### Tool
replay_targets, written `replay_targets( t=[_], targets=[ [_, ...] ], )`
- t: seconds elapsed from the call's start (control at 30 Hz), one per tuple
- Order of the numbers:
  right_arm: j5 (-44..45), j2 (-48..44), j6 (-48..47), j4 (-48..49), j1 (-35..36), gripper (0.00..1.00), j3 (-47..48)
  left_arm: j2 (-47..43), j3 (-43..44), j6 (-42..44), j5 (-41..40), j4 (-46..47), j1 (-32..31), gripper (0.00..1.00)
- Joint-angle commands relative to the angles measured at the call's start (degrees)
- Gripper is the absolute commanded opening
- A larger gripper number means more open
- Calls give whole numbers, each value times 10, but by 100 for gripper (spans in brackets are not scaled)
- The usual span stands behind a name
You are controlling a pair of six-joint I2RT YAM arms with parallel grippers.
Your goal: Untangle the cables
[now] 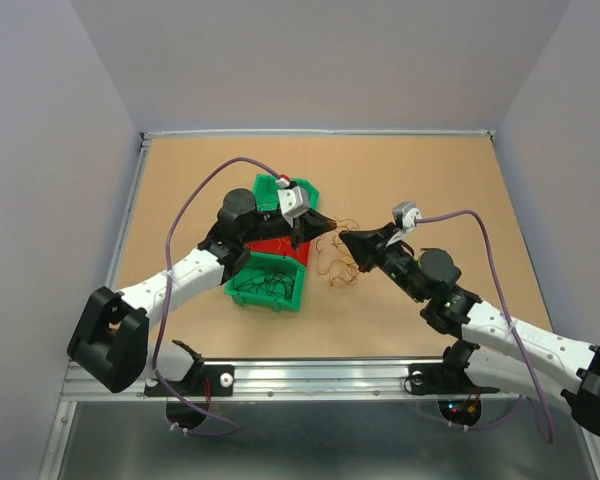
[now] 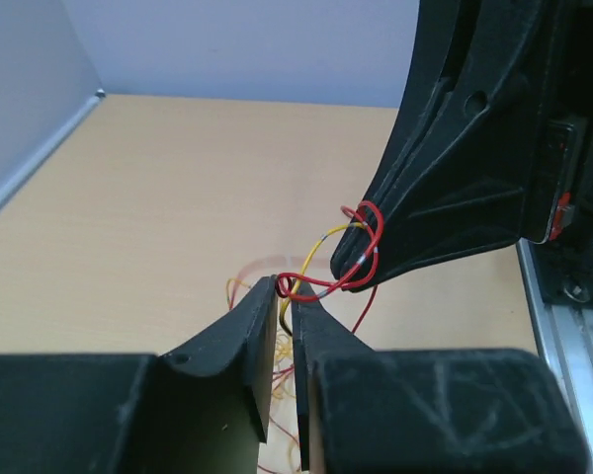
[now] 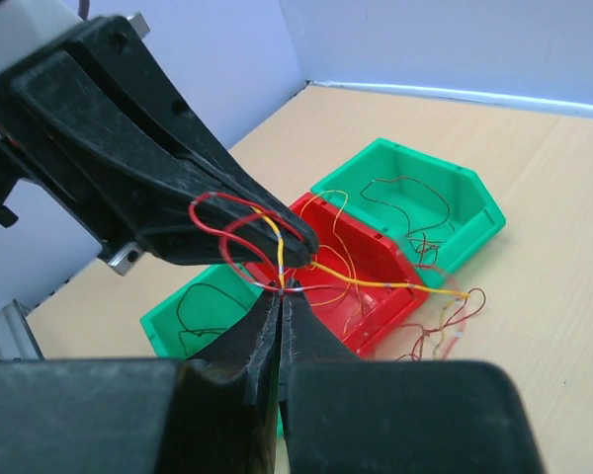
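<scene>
Cables (image 1: pixel 337 262) are seen as a loose tangle of thin red, yellow and orange wire on the wooden table (image 1: pixel 420 180), just right of three plastic bins. One strand is lifted and stretched between both grippers above the table. The left gripper (image 1: pixel 324 226) is clenched on a red and yellow strand, as shown in its wrist view (image 2: pixel 285 288), where a red loop is pinched at the fingertips. The right gripper (image 1: pixel 345 238) is closed tight on the same knot of red and yellow wire (image 3: pixel 280 288).

The red bin (image 3: pixel 371 262) is placed between two green bins: the far green bin (image 3: pixel 415 197) and the near green bin (image 1: pixel 267 283). Thin dark and reddish wires are seen inside each green bin, yellow ones in the red bin.

No brand, label or legible writing is found in any view.
</scene>
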Motion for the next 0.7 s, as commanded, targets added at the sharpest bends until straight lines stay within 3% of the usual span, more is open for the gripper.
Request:
replay_targets(
  t=[0.0, 0.27, 0.43, 0.67],
  targets=[
    [-3, -12, -1, 30, 5, 0, 32, 7, 25, -2, 6, 27, -2, 0],
    [144, -108, 12, -21, 5, 0, -32, -12, 4, -3, -122, 16, 19, 0],
    [251, -184, 35, -81, 5, 1, -49, 8, 8, -27, -123, 11, 62, 0],
    [333, -306, 44, -126, 4, 1, -47, 58, 26, 4, -86, -20, 63, 0]
  ],
)
